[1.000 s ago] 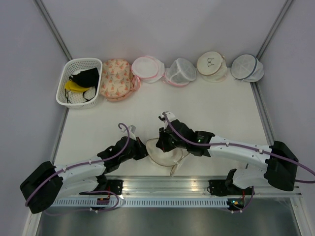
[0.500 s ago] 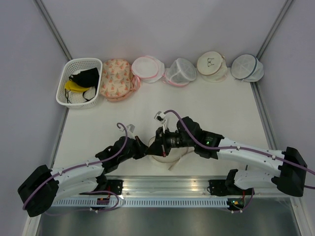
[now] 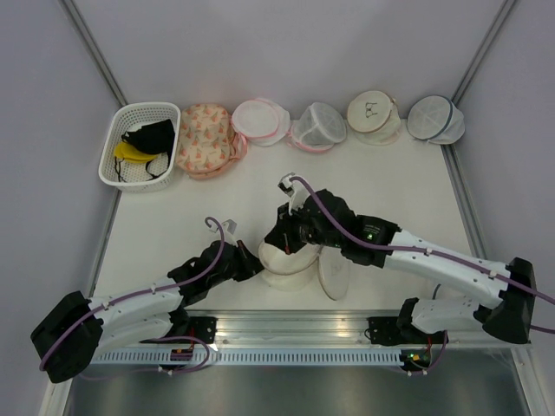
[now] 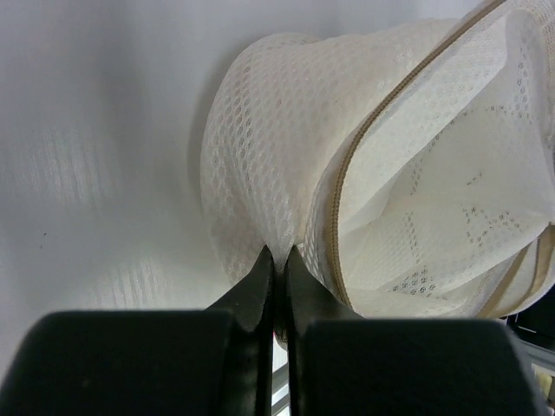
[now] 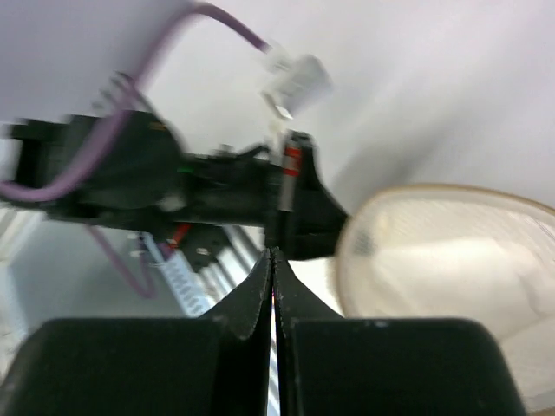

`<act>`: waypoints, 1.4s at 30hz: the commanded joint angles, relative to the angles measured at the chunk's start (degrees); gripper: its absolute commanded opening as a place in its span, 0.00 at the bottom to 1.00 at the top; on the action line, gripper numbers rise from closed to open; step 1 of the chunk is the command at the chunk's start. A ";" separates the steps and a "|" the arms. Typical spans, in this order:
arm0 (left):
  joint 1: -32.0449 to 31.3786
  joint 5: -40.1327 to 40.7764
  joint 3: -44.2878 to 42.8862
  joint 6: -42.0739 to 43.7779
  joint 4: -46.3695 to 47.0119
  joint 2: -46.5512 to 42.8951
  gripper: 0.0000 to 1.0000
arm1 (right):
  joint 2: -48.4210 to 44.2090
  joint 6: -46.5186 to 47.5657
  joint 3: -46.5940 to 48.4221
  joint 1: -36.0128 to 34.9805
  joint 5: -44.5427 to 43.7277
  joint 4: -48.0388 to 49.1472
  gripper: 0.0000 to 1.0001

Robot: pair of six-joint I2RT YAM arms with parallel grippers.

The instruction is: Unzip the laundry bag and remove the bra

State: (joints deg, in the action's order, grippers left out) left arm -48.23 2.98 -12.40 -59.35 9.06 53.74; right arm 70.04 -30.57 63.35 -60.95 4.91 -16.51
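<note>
Both shut: left pincer (image 4: pixel 277 256) pinches the light, floppy laundry bag (image 4: pixel 277 139) by its mesh, right pincer (image 5: pixel 272 258) has an unclear hold; zip trim (image 4: pixel 347 156) seems firmer.

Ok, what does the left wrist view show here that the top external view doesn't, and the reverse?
Left wrist only: the left gripper shut on a mesh fold of the laundry bag, right beside its tan zip trim. Top external only: the right gripper over the bag's far side, the basket and the row of other pouches along the far edge. Both: the laundry bag, with the left gripper at it.
</note>
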 commanded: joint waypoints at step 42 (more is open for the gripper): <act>0.15 0.36 -1.04 -0.59 2.45 0.76 0.02 | 29.54 -2.13 -5.08 0.13 -15.45 2.27 0.00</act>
State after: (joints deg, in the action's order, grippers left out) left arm -48.18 3.57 -12.51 -59.35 9.04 54.37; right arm 98.96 -31.35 57.82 -60.38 -14.63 -18.26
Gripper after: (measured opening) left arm 0.044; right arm 0.040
